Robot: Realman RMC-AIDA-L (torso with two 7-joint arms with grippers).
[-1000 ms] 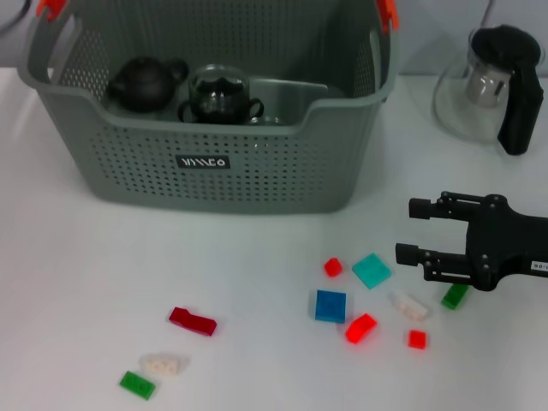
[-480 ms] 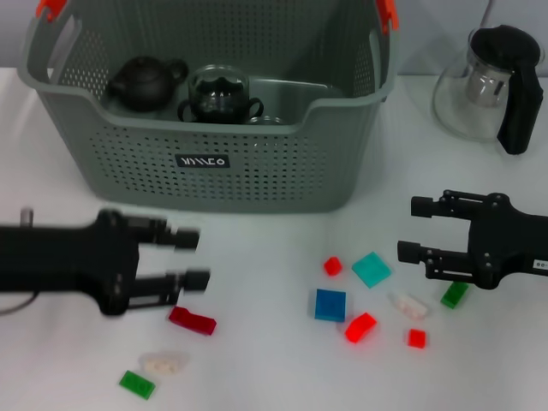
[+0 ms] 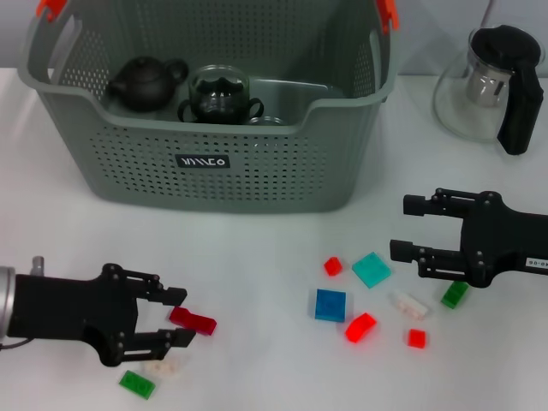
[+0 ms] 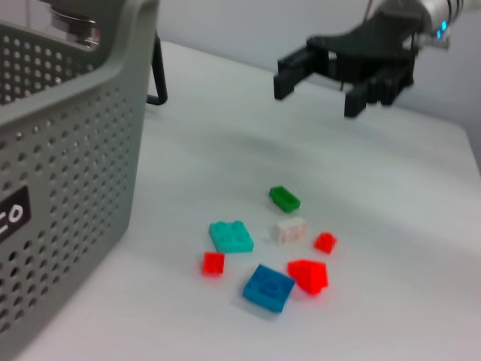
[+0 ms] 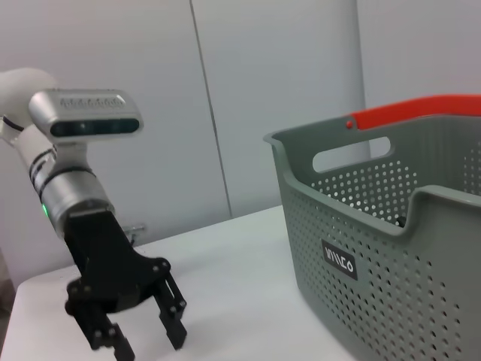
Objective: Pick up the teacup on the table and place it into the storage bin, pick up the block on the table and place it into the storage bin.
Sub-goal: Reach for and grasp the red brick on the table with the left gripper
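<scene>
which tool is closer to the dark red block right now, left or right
Left. The left tool is open with the dark red block right at its fingertips. The right tool is open too, far across the table above the other blocks.

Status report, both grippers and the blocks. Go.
Left gripper open, hovering by the dark red block. Right gripper open, hovering by the teal block. Storage bin behind; nothing blocking.
</scene>
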